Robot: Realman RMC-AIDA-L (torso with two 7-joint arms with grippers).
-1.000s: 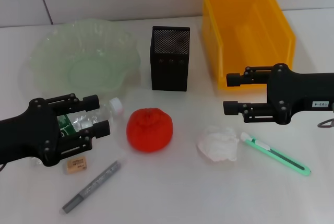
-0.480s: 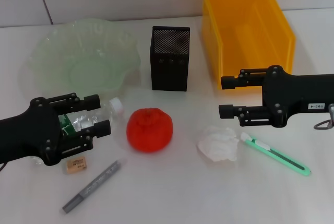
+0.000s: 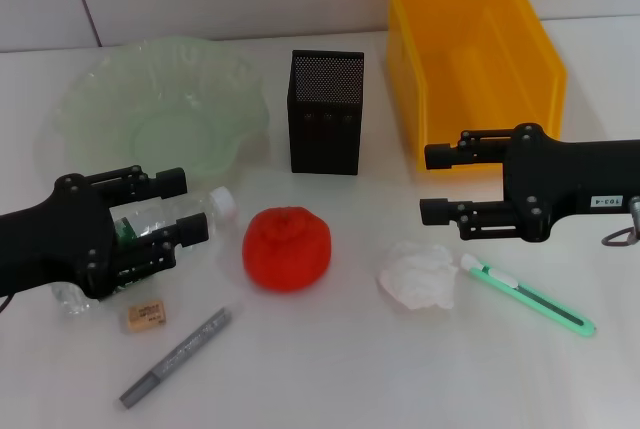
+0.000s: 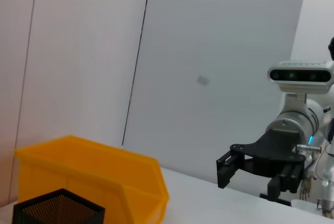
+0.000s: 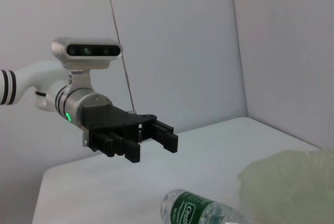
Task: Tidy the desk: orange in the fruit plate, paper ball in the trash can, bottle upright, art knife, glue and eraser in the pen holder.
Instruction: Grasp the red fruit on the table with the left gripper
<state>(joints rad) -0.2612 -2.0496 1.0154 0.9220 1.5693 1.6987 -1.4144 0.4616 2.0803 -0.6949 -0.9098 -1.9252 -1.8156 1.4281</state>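
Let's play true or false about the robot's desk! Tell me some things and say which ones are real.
1. The orange is in the green plate. False: it sits on the desk, in front of the pen holder.
2. The bottle is lying down. True, beside the left pincer.
3. The paper ball is in the yellow bin. False: it lies on the desk, below the open right pincer.
4. The green knife lies next to the paper ball. True.
5. The eraser is on the desk, near a grey pen. True.
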